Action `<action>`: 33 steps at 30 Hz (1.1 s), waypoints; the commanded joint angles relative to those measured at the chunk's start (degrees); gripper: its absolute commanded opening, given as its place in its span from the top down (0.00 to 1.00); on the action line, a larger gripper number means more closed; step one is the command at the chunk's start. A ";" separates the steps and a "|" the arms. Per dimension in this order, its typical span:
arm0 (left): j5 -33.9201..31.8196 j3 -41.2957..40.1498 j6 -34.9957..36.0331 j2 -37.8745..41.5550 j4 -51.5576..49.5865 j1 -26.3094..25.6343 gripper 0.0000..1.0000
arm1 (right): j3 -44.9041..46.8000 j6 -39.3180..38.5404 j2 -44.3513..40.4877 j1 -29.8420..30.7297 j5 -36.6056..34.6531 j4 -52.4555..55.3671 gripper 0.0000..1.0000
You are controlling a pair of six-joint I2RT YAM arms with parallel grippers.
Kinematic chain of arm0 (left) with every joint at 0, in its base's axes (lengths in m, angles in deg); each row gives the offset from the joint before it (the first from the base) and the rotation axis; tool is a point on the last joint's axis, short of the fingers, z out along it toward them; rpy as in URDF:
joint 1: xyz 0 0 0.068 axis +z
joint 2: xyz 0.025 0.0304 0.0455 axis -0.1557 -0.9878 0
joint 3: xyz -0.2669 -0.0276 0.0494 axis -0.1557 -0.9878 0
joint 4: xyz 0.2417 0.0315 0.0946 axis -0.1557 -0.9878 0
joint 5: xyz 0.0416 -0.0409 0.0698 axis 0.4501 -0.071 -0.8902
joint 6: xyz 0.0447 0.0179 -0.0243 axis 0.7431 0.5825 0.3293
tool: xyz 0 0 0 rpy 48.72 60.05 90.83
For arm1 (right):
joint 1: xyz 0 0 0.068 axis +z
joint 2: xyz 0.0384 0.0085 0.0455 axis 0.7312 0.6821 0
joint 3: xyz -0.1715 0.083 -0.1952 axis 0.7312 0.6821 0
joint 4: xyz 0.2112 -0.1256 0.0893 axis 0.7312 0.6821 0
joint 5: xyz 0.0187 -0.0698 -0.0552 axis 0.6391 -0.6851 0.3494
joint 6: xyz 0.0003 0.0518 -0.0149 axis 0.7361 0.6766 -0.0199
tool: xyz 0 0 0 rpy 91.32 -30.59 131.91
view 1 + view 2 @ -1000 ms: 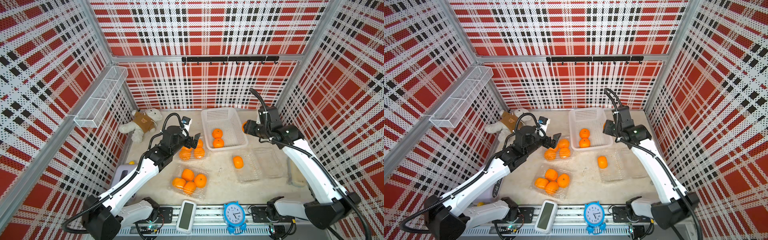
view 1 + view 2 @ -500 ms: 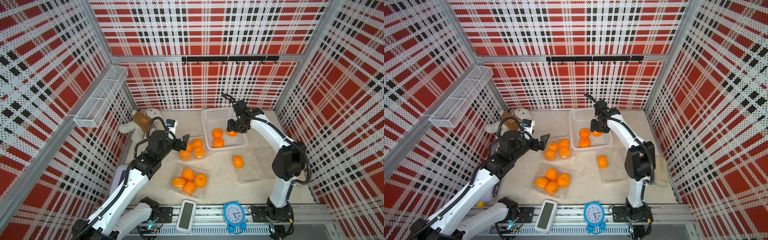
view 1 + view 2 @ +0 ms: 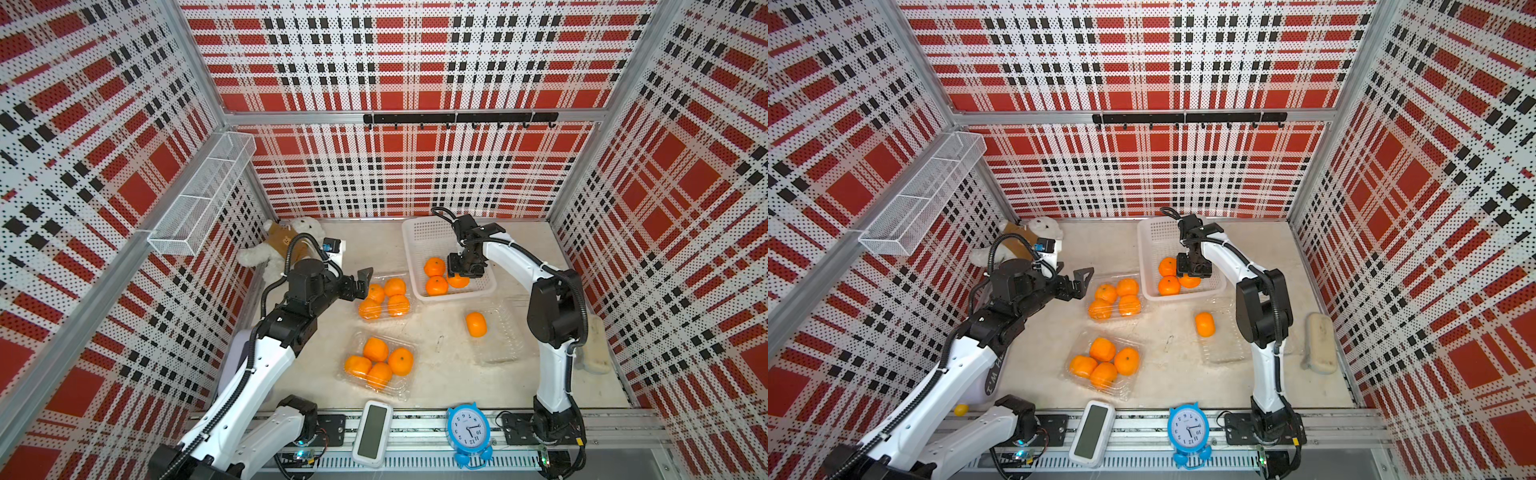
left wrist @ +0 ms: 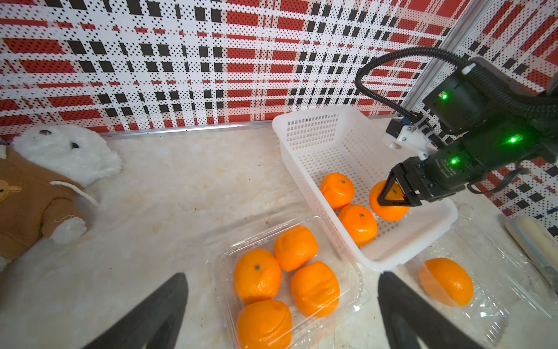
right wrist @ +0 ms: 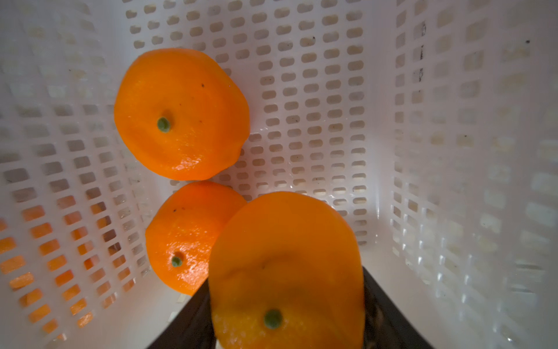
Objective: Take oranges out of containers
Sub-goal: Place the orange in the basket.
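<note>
Right wrist view: my right claw [image 4: 392, 196] is clamped on a glossy dimpled round orange [image 5: 287, 256], wrist pitched down inside the white perforated plastic basket [image 5: 453, 121] beside two more. My left claw [image 3: 361, 283] gapes wide, forearm level, just short of a clear ribbed plastic tray [image 4: 353, 272] holding four.

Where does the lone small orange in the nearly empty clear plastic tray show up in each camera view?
Top view: the lone small round orange lies right of centre in the clear plastic tray, next to the white perforated plastic basket.
Top view: the orange, nearer centre.
Left wrist: the orange in that tray, by the basket's corner.
Right wrist: not in it.
Shared landmark: the basket, seen in all four views.
</note>
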 commanded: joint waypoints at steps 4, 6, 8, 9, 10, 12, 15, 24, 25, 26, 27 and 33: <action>1.78 -1.22 -1.30 -0.35 1.46 0.51 0.01 | 3.25 0.57 0.95 0.28 1.00 -3.27 0.53; 2.09 -1.41 -1.39 -0.45 1.74 0.53 0.01 | 3.52 0.55 1.23 0.27 0.96 -3.75 0.52; 2.52 -1.42 -1.34 -0.53 1.84 0.55 0.01 | 3.48 0.45 1.64 0.37 0.61 -3.91 0.51; 2.68 -1.42 -1.42 -0.54 1.95 0.53 0.01 | 3.54 0.30 1.80 0.37 0.60 -4.02 0.49; 2.81 -1.42 -1.35 -0.55 1.99 0.57 0.01 | 3.49 0.10 1.99 0.43 0.61 -4.09 0.47; 3.21 -1.60 -1.32 -0.53 2.28 0.52 0.01 | 3.46 -0.73 2.36 0.62 0.81 -4.46 0.43; 3.37 -1.79 -1.33 -0.48 2.37 0.57 0.01 | 3.31 -1.67 2.73 0.72 1.27 -4.46 0.37; 3.68 -1.77 -0.75 -0.46 1.64 0.54 0.01 | 4.96 -1.32 -4.24 1.06 0.69 -4.38 0.04; 3.70 -1.81 -0.76 -0.39 1.70 0.53 0.01 | 5.04 -1.32 -5.29 1.06 0.83 -4.26 0.04; 3.70 -1.90 -0.76 -0.27 1.71 0.57 0.01 | 4.94 -1.32 -6.46 1.22 0.95 -3.95 0.03; 3.81 -1.91 -0.78 -0.27 1.71 0.56 0.01 | 4.77 -1.32 -7.48 1.29 1.05 -3.56 0.02; 4.09 -1.96 -0.73 -0.04 1.67 0.53 0.01 | 6.60 -0.07 -15.31 3.18 -1.62 -0.67 0.00</action>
